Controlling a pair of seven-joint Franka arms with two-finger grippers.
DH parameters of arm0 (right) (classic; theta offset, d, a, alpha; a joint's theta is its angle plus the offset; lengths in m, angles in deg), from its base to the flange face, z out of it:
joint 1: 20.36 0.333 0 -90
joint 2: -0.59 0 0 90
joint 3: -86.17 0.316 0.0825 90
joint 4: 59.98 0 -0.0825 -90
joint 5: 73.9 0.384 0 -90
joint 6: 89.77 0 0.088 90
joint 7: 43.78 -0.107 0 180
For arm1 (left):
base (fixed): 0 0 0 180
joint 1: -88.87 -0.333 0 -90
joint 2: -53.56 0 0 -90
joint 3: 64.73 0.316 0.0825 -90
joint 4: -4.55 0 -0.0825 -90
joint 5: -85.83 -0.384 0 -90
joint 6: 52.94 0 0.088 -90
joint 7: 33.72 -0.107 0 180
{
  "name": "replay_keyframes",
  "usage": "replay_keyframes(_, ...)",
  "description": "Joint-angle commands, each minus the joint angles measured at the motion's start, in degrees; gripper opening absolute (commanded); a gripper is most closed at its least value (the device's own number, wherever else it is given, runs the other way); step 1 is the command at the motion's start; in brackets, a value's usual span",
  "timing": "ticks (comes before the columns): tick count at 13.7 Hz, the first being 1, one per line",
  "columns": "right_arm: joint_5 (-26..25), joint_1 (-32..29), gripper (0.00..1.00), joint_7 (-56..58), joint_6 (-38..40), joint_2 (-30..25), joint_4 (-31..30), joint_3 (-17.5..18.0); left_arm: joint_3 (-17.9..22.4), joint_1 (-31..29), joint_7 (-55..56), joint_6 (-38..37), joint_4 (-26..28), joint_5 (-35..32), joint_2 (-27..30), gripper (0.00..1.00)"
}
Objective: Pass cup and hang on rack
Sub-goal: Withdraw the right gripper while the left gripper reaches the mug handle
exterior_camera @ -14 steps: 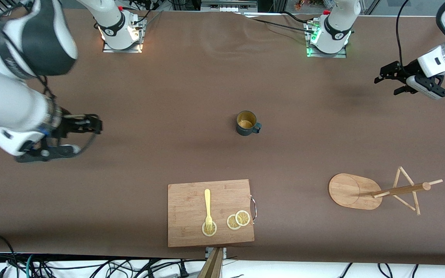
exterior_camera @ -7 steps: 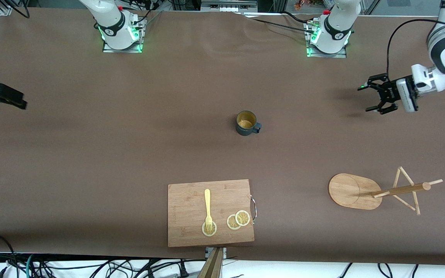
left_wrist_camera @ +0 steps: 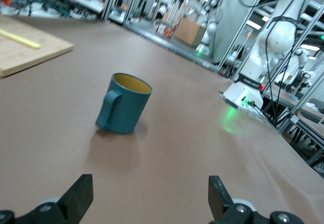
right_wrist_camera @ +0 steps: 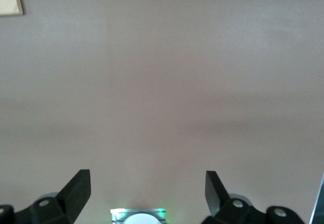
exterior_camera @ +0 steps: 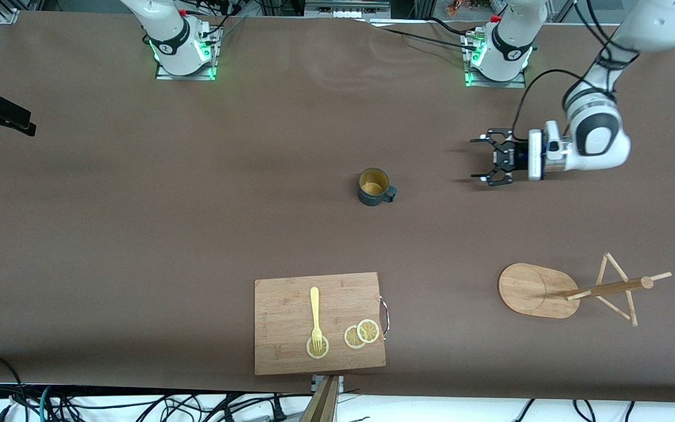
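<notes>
The dark teal cup (exterior_camera: 375, 186) stands upright mid-table, its gold inside showing and its handle toward the left arm's end. It also shows in the left wrist view (left_wrist_camera: 124, 103), ahead of the fingers. My left gripper (exterior_camera: 479, 158) is open and empty, low over the table beside the cup toward the left arm's end, and faces it with a gap between; its own view (left_wrist_camera: 149, 198) shows both fingers wide apart. The bamboo rack (exterior_camera: 572, 290) stands nearer the front camera at the left arm's end. My right gripper (exterior_camera: 15, 122) is open and empty over the table edge at the right arm's end (right_wrist_camera: 147, 193).
A wooden cutting board (exterior_camera: 320, 322) with a yellow fork (exterior_camera: 314, 313) and lemon slices (exterior_camera: 361, 334) lies near the front edge, nearer the camera than the cup. The board's corner shows in the left wrist view (left_wrist_camera: 25, 52).
My left gripper has swung from the left arm's end of the table toward the cup. My right arm has pulled away to the table edge. The cup has not moved.
</notes>
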Motion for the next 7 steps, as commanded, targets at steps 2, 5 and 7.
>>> replay_keyframes(2, 0.5, -0.9, 1.0, -0.1, -0.4, -2.0, -2.1, -0.1, -0.1, 6.2, -16.9, -0.3, -1.8, 11.8, -9.7, 1.0)
replay_keyframes(5, 0.6, -0.9, 1.0, -2.8, 0.5, -1.3, -1.6, -0.1, -0.1, 12.8, -24.3, -0.4, -2.2, 22.3, -11.7, 1.0)
replay_keyframes(7, 0.4, -0.6, 1.0, -2.8, 0.5, -1.1, -1.2, 0.0, -0.1, 16.8, -25.4, -0.4, -3.4, 26.3, -11.8, 1.0)
